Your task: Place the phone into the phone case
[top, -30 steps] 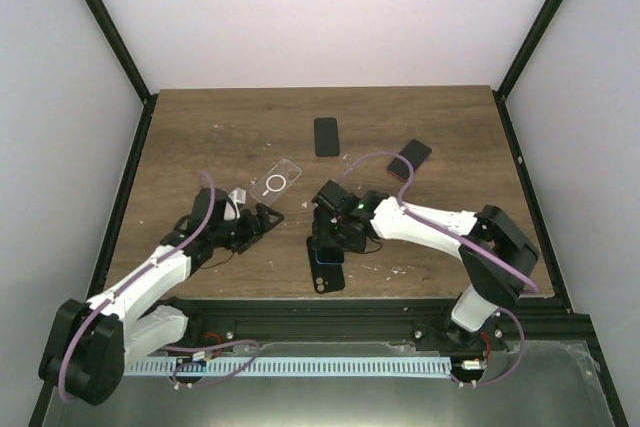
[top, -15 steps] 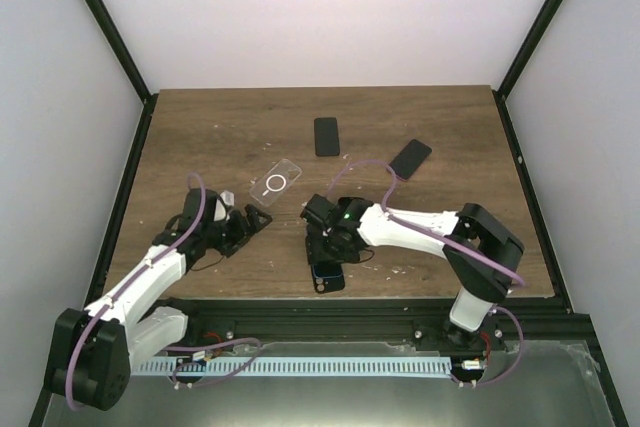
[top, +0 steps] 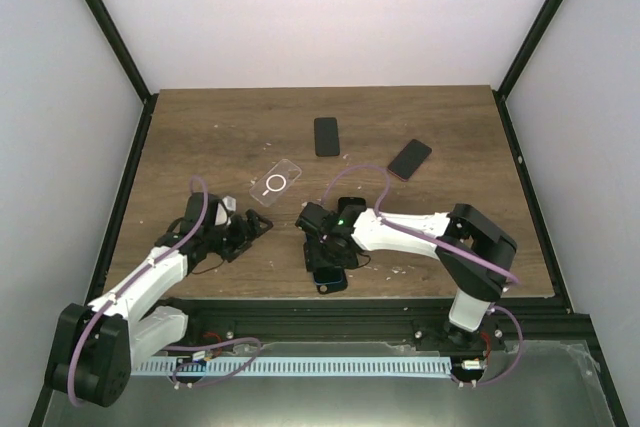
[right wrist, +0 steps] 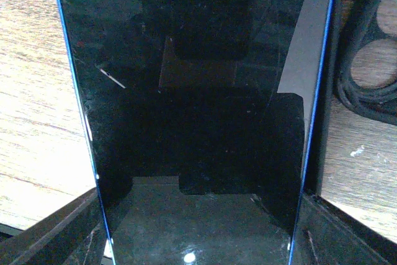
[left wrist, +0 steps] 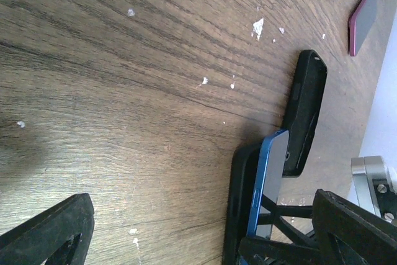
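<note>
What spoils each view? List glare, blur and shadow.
Right wrist view: the blue phone glass fills the frame as a dark mirror, one small glint low down. Left wrist view: table grain sharp, its own fingers soft at the bottom corners, a dim shadow at left. Top external view: even light, only soft shadows under the arms.

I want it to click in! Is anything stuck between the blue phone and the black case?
Nothing visible is. The right claw holds the blue phone tilted, with one long edge down in the black case. A second case lies just beyond, not between them.
</note>
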Available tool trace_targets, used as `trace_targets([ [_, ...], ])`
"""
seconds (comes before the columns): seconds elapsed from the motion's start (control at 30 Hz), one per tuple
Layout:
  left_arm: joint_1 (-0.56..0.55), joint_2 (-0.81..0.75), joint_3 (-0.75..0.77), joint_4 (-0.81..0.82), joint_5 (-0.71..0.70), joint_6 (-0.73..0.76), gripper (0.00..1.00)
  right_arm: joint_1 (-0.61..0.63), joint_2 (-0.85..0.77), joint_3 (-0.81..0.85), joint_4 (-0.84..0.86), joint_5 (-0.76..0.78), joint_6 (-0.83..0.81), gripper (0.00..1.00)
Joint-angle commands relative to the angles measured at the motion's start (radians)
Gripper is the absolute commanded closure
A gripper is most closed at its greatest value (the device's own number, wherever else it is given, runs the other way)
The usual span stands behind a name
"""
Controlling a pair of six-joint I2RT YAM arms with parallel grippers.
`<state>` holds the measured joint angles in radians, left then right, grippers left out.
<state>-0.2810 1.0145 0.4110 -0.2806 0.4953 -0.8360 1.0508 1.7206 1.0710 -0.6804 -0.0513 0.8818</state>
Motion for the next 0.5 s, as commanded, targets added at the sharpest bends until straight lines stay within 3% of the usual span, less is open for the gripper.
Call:
trace_targets([
  [0.0, 0.005, 0.007, -0.012, 0.024, 0.027, -0.008, 0.03, 0.016, 0.005, 0.028, -0.030, 0.036, 0.044, 0.27],
  [0.47, 0.005, 0.019, -0.031, 0.046, 0.043, -0.010, 0.04, 0.037, -0.063, 0.025, -0.044, 0.060, -0.006, 0.27],
])
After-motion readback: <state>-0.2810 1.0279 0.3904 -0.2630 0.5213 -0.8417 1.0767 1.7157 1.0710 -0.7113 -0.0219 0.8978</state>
